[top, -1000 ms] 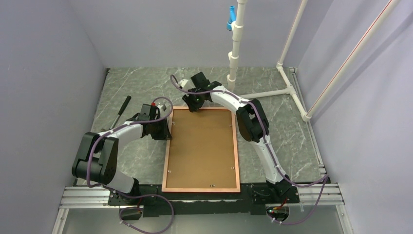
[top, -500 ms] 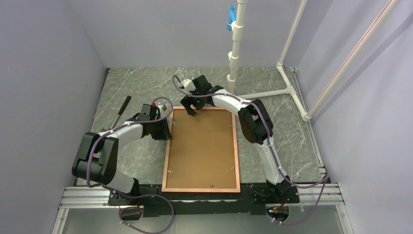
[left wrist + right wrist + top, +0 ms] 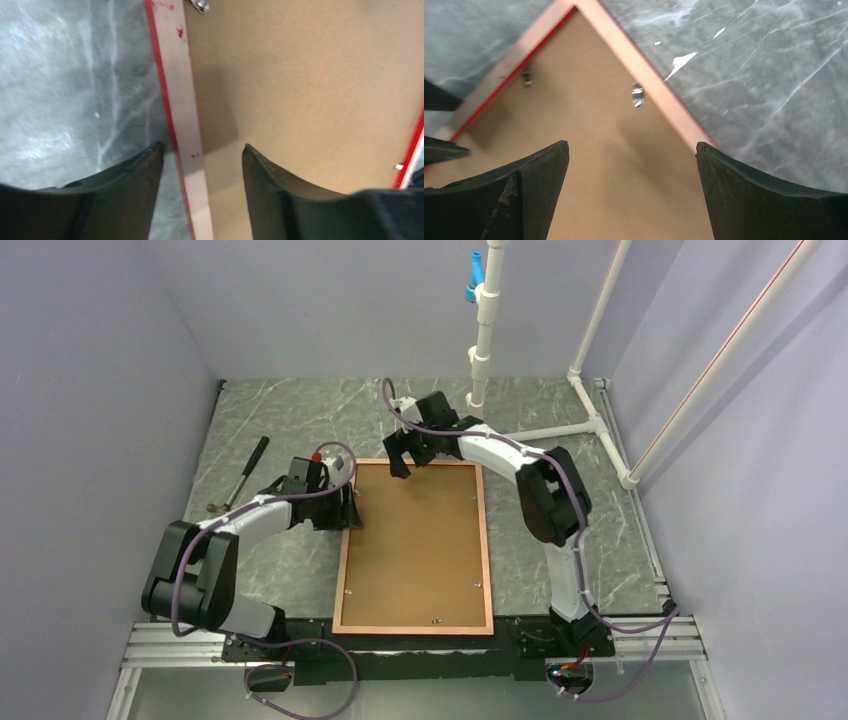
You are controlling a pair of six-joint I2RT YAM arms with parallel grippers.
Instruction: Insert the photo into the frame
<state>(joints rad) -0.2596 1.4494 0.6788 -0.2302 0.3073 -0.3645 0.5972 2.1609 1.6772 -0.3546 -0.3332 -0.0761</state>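
The frame (image 3: pixel 412 629) lies face down in the middle of the grey marble worktop (image 3: pixel 290 420), its copper-orange back edge up. A plain brown backing board (image 3: pixel 415 545) fills it, and it lies exactly where it did a second earlier. The left gripper (image 3: pixel 349 514) is low at the frame's left rail, near the far corner. It was nearly closed before; now its jaws have parted and straddle the rail without holding it. In the left wrist view one finger (image 3: pixel 130 185) sits over the worktop and the other over the board. The right gripper (image 3: pixel 405 462) has risen off the far edge and shifted a little to the right. It now hangs above the frame's far left corner with its jaws spread wide and nothing in them. The right wrist view shows small metal tabs (image 3: pixel 637 95) on the frame's inner edge. A black-handled tool (image 3: pixel 245 472) lies to the left, apart from the frame.
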